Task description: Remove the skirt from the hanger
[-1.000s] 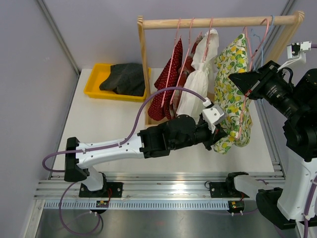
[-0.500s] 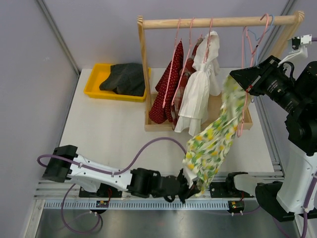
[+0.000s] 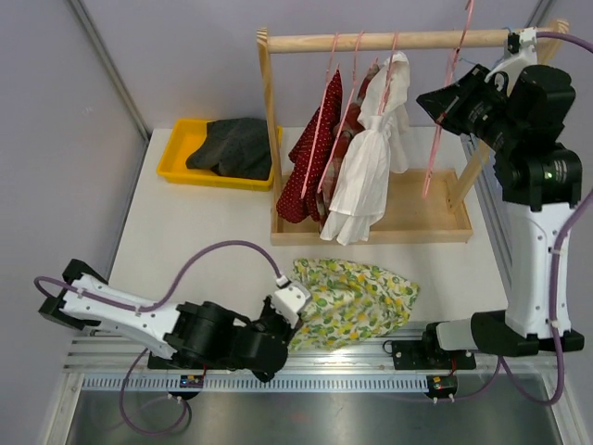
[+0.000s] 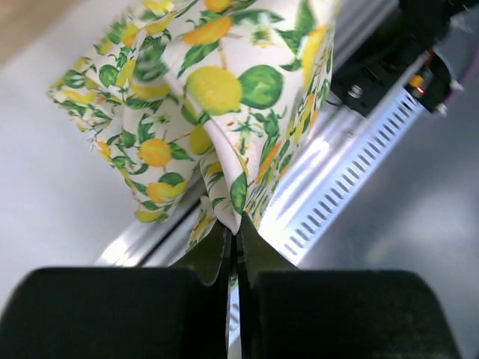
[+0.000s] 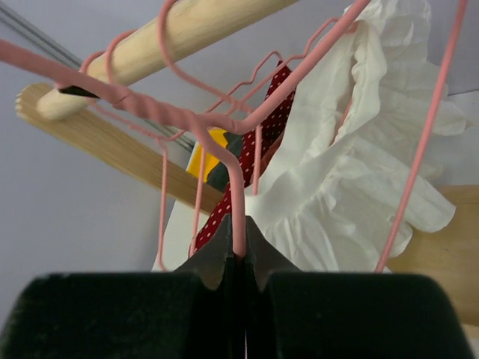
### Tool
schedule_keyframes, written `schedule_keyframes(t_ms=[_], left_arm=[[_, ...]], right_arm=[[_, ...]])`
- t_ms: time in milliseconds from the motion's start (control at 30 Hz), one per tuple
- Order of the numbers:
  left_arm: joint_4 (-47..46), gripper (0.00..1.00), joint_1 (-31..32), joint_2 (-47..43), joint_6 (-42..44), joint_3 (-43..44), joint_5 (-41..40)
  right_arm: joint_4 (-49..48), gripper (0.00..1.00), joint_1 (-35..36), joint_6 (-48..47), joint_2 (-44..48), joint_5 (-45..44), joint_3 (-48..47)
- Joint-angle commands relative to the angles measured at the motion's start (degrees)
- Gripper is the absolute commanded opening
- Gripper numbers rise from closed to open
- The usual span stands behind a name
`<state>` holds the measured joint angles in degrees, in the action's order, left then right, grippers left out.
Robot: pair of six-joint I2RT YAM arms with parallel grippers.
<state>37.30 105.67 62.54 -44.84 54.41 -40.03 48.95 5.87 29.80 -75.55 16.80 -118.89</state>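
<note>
The lemon-print skirt (image 3: pixel 357 297) hangs crumpled above the table near its front edge, off its hanger. My left gripper (image 3: pixel 283 313) is shut on a fold of the skirt (image 4: pixel 224 134) at its left end, over the front rail. My right gripper (image 3: pixel 443 113) is shut on the bare pink hanger (image 3: pixel 443 125) and holds it up at the right end of the wooden rail (image 3: pixel 398 41). In the right wrist view the hanger's wire (image 5: pixel 238 217) runs between my closed fingers.
Three more pink hangers carry a red dotted garment (image 3: pixel 310 158) and a white garment (image 3: pixel 369 167) on the wooden rack (image 3: pixel 408 227). A yellow tray (image 3: pixel 176 158) with dark cloth (image 3: pixel 236 146) sits at the back left. A metal rail (image 3: pixel 315 350) runs along the front.
The skirt has come off the hanger and hangs from my left gripper. My left arm has pulled back to the front with it. My right gripper has moved the bare hanger.
</note>
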Motion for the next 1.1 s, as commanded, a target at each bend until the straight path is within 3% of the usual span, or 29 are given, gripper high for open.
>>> schedule_keyframes(t_ms=[0,200,333,533,633,700,733,767,867,900,933,1033,1067], left_arm=[[22.06,0.0,-0.2,-6.36,-5.34,7.96,-13.74],[33.35,0.0,-2.3,-10.51,-5.17,16.15,-22.54],[34.6,0.0,-10.9,-9.99,2.01,21.78,-23.25],[14.32,0.0,-31.46,-11.3,32.82,25.12,-14.14],[6.57,0.0,-45.93,-8.06,42.08,29.95,-6.83],[3.76,0.0,-52.2,-3.08,44.39,35.63,-2.71],[3.05,0.0,-55.36,-1.3,47.01,37.41,2.19],[2.17,0.0,-61.92,0.98,47.65,39.61,4.76],[1.55,0.0,-74.23,11.78,48.27,51.81,11.98],[2.16,0.0,-76.73,14.94,48.44,55.76,12.17],[2.69,0.0,-78.93,23.07,48.36,66.5,12.69],[6.55,0.0,-85.35,39.6,48.79,88.66,11.03],[4.3,0.0,-87.37,40.19,48.1,86.24,10.94]], right_arm=[[-7.11,0.0,-1.21,-1.33,-4.95,-2.47,-4.24],[-10.36,0.0,-5.42,0.78,-11.11,-0.45,-3.9],[-11.33,0.0,-5.34,1.84,-10.16,1.48,1.01],[-14.85,0.0,-7.1,1.84,-4.44,3.59,14.46],[-15.46,0.0,-7.1,1.84,-1.71,4.21,20.34],[-15.55,0.0,-7.1,1.93,-0.4,4.38,21.77],[-15.2,0.07,-7.1,2.01,0.39,4.91,22.21],[-14.85,0.22,-7.1,1.75,0.75,5.35,22.73],[-13.97,0.89,-7.1,1.49,2.51,6.84,24.31],[-13.97,0.95,-7.1,1.49,3.73,6.93,24.93],[-13.88,0.99,-7.1,1.31,4.44,7.37,25.54],[-13.62,0.99,-7.1,1.31,6.99,8.95,28.7],[-13.79,0.99,-7.1,1.4,7.69,9.56,29.41]])
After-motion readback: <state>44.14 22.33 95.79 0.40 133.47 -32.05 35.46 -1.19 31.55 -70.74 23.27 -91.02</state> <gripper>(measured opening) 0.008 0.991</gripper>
